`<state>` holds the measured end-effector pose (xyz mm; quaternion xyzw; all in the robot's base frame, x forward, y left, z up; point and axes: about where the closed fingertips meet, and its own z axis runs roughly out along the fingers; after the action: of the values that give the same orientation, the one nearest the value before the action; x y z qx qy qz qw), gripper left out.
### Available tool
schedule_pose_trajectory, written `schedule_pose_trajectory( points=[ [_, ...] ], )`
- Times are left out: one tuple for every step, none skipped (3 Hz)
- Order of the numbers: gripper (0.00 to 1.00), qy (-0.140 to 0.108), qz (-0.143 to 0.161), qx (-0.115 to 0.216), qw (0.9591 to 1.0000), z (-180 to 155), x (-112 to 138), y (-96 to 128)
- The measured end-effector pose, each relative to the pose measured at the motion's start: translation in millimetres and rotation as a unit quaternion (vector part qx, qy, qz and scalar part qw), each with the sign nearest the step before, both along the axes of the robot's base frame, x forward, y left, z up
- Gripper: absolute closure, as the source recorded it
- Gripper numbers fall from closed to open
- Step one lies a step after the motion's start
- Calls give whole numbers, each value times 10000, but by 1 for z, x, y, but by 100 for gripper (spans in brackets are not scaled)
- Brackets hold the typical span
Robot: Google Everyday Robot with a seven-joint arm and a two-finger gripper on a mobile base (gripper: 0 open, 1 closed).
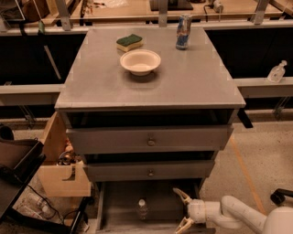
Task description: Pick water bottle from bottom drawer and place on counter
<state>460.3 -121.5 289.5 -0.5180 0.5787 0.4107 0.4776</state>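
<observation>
**Asker:** Jaws first: how do they stand?

**Me:** Spread wide, one tip high and one low, with nothing held between them. They point left at the bottom of the frame, right of centre. My white arm [238, 214] reaches in behind them from the lower right corner.

**Asker:** And the water bottle [142, 209]?

**Me:** It stands upright, white cap on top, on the floor of the bottom drawer [114, 203]. That puts it at the bottom centre of the frame, to the left of my jaws and near them, though nothing touches it. The drawer is pulled out toward the lower edge, and my jaws are at its right side.

**Asker:** What is above the drawer?

**Me:** Two grey drawer fronts, stacked, each with a round knob in the middle: the lower front [149, 171] and the upper front [147, 139]. Above those, the grey table [197, 82] fills the middle of the frame.

**Asker:** What does the table carry?

**Me:** A white bowl [140, 61] sits left of centre. A green and yellow sponge [129, 42] lies just beyond it, toward the top of the frame. A blue-and-silver drink can [183, 32] stands upright near the far right corner, well apart from both.

**Asker:** And further out?

**Me:** A tan workbench [123, 11] runs along the top edge. A small clear bottle [277, 72] stands on a ledge at the right. A wooden box [64, 176] sits beside the cabinet at the lower left.
</observation>
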Motion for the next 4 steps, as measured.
schedule_pose_trajectory(
  points=[
    [0, 0, 1, 1, 10000, 0, 0, 0],
    [0, -59, 122, 174, 9998, -5, 8, 21],
    [0, -136, 305, 483, 9983, -10, 23, 52],
    [0, -188, 458, 671, 9965, -13, 35, 76]
  ],
)
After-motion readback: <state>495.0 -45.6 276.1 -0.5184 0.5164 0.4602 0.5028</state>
